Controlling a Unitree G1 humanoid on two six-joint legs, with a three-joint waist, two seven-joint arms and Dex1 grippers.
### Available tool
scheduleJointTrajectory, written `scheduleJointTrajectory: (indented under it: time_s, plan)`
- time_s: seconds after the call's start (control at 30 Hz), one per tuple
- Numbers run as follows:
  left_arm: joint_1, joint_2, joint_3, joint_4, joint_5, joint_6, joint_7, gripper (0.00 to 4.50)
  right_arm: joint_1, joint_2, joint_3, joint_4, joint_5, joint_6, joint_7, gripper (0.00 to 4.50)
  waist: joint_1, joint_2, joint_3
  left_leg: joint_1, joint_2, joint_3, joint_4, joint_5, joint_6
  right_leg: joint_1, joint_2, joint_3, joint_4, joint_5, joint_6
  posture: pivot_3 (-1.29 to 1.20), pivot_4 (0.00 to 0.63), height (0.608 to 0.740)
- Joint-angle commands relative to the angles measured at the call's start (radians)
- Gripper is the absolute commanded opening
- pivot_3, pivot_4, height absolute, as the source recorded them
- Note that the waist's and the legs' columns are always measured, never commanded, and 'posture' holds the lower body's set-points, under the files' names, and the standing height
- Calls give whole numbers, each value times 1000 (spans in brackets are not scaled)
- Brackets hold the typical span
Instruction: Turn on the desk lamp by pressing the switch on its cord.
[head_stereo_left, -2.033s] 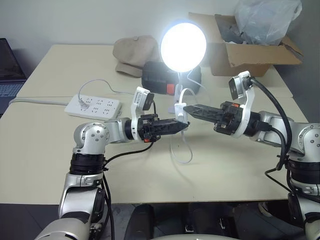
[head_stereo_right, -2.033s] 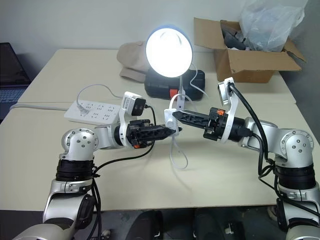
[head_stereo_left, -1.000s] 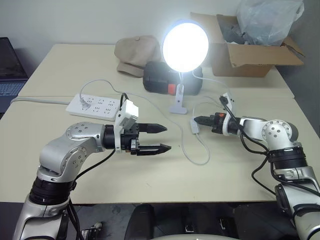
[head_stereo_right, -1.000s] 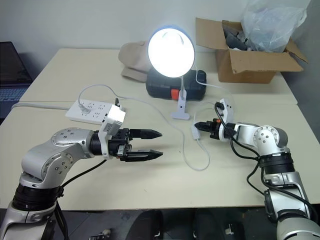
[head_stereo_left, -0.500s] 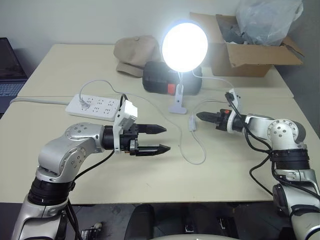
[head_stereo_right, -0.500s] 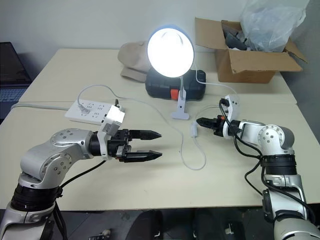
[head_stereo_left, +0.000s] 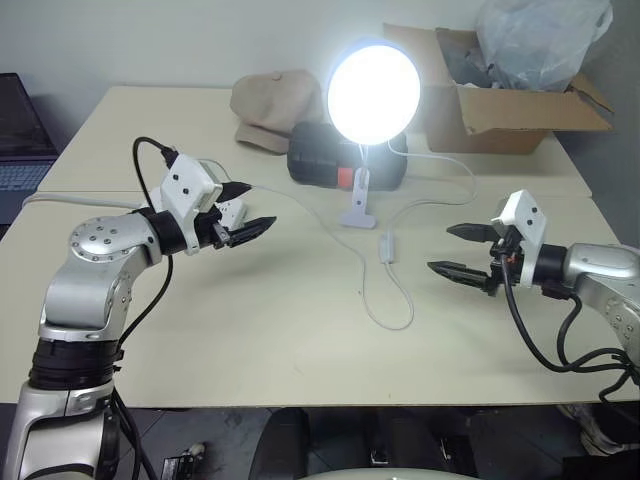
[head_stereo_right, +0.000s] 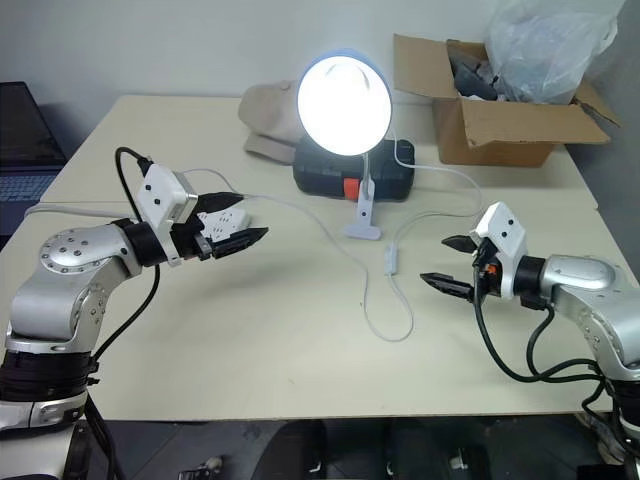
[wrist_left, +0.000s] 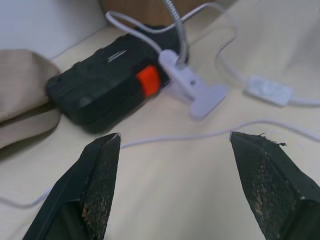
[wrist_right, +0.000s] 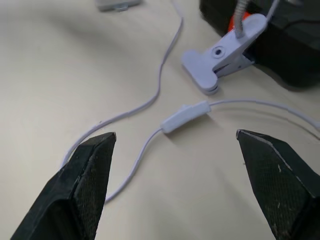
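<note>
Since one second ago, the right hand (head_stereo_left: 458, 249) has opened and withdrawn toward the right edge of the frame; its fingers, then together above the table, are now standing wide apart and holding nothing. The left hand (head_stereo_left: 243, 207) has moved from the lower centre to the centre left, above the white power strip (head_stereo_right: 222, 214); its fingers are remaining apart and empty. The desk lamp (head_stereo_left: 373, 94) is glowing as before, and its clip base (head_stereo_left: 357, 213) is resting on the surface (head_stereo_left: 300, 350) at upper centre, just in front of the black case (head_stereo_left: 320, 165).

The switch is now lying on the surface below the clip base, between the two hands and well apart from both. The cord is looping toward the lower centre.

The head views are showing the beige cap (head_stereo_left: 272, 105) and the cardboard box (head_stereo_left: 500, 105) with a plastic bag (head_stereo_left: 540, 35) at the top of the frame. The right wrist view is showing the switch (wrist_right: 184, 117) and the clip base (wrist_right: 225, 52) close up between the open fingers. The left wrist view is showing the orange latch (wrist_left: 148, 82) on the case.
</note>
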Motion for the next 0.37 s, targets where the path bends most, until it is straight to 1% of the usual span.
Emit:
scheduleJointTrajectory:
  time_s: [0.03, 0.1, 0.17, 0.23, 0.37]
  plan:
    - [30, 58, 34, -19, -25, -33, -97, 3612, 35, -63, -85, -26, -12, -67, 109, 4045, 0, 0, 0, 0, 0, 0, 0, 0, 0, 0, 0, 0, 0, 0, 0, 0, 150, 740]
    - [44, 87, 33, -30, -49, 13, -134, 3612, 58, -84, -101, -25, -19, -84, 145, 4045, 0, 0, 0, 1, 0, -1, 0, 0, 0, 1, 0, -1, 0, 0, 1, 0, 150, 740]
    - [68, 124, 47, -73, -131, 122, -188, 3612, 84, -106, -141, -26, 5, -72, 187, 4045, 0, 0, 0, 1, 0, -1, 0, 0, 0, 1, 0, -1, 1, -1, 2, 0, 150, 740]
    - [85, 146, 60, -106, -189, 193, -214, 3612, 97, -117, -172, -21, 16, -69, 213, 4045, -1, 0, 0, 2, 1, -1, 0, 0, 0, 1, 0, -1, 1, -1, 2, 0, 150, 740]
    - [124, 171, 85, -164, -272, 270, -254, 3612, 101, -128, -211, -4, 15, -69, 238, 4045, -1, 0, 0, 2, 1, -1, 1, 0, 0, 2, 0, -1, 1, -1, 2, 0, 150, 740]
